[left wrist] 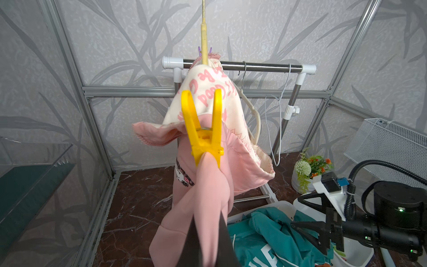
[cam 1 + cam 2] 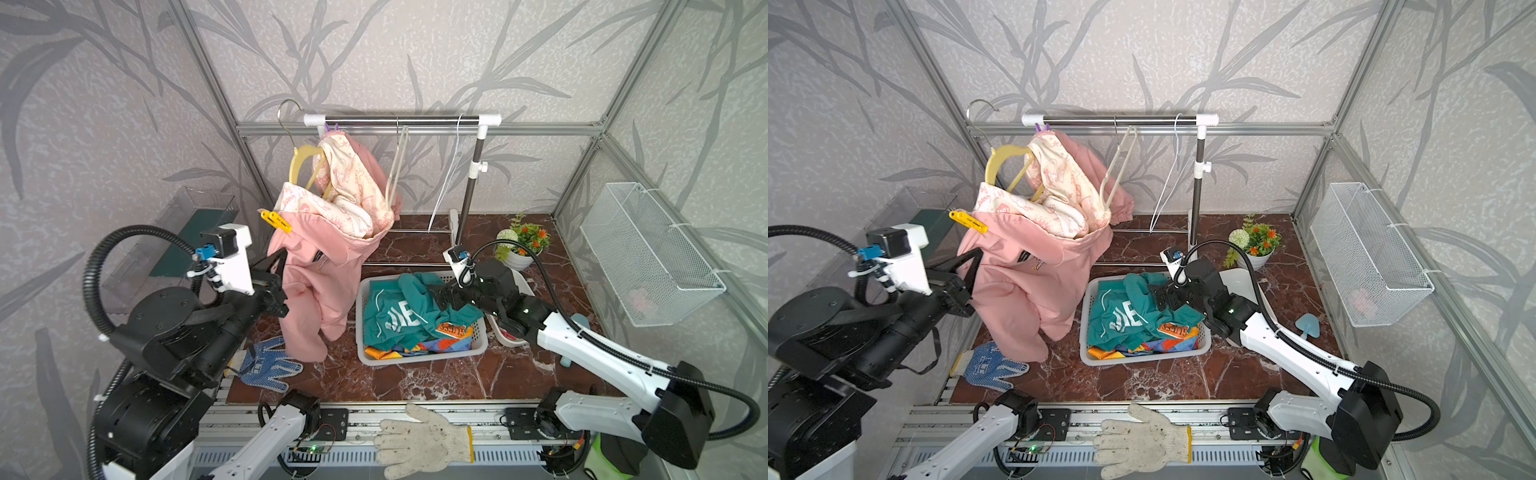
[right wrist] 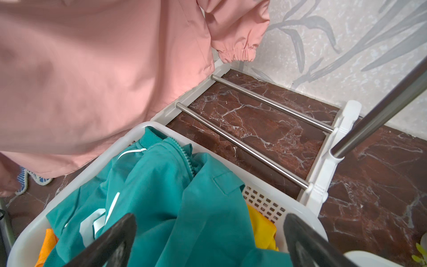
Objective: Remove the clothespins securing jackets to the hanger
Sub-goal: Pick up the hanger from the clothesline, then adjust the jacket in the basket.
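Top views: pink jacket (image 2: 320, 266) hung off a yellow hanger (image 2: 305, 160), hook clear of the rack rail (image 2: 399, 120), one purple clothespin (image 2: 328, 126) at the rail end, just visible. Yellow clothespin (image 2: 275, 220) clipped on the jacket's shoulder edge, tilted. Left gripper (image 2: 279, 266) pressed against the jacket's sleeve side, fingers in plain view against the fabric there. Teal jacket (image 2: 399, 316) lay crumpled in the white basket (image 2: 419, 358), over the rainbow patchwork jacket (image 2: 436, 343). Right gripper (image 2: 436, 297) hovered over the teal cloth, holding nothing. Same layout in both top views: yellow clothespin (image 2: 968, 221), pink jacket (image 2: 1025, 286), left gripper (image 2: 971, 266), right gripper (image 2: 1160, 297). Blue-dotted glove (image 2: 270, 365) on the floor, white glove (image 2: 419, 440) on the front rail.

Left wrist: dark fingers (image 1: 225, 238) pressed together on a fold of pink jacket (image 1: 208, 196). Yellow clothespin (image 1: 204, 129) straight ahead, handles up, jaws biting the same fold just beyond the fingertips. Hanger stem (image 1: 204, 30) rose above.

Right wrist: two dark fingers (image 3: 111, 242) spread wide, nothing between them but teal jacket (image 3: 166, 203) below. Basket rim (image 3: 265, 185) beyond, pink jacket (image 3: 92, 76) hanging just beside it.
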Controlling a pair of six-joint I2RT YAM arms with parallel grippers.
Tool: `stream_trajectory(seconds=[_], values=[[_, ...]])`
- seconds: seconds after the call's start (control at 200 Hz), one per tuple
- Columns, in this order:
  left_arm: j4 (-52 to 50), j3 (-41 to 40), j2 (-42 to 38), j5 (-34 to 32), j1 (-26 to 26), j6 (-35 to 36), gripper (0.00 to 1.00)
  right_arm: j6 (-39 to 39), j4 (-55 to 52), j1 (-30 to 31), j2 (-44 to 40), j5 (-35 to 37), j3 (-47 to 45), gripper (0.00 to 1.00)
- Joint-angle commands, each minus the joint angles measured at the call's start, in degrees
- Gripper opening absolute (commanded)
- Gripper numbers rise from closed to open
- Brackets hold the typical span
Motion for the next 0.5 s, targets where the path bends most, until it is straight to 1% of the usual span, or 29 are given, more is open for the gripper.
stream_trajectory(seconds=[0.0, 0.12, 0.315, 0.495], values=[[3.8, 3.9, -0.8, -0.3, 0.3, -0.9, 0.00, -1.4, 4.2, -0.3, 1.3, -1.1, 2.3, 0.99], [0.5, 6.0, -1.3, 0.4, 0.3, -2.7, 0.00, -2.2, 6.5, -0.3, 3.1, -2.2, 2.5, 0.99], [-4.6, 9.7, -1.8, 4.9, 0.5, -6.4, 0.00, -4.8, 11.8, 0.3, 7.3, -4.2, 3.9, 0.99], [-5.7, 9.7, -3.6, 9.3, 1.0, -7.6, 0.00, -7.0, 17.0, 2.0, 13.0, -4.2, 5.9, 0.99]])
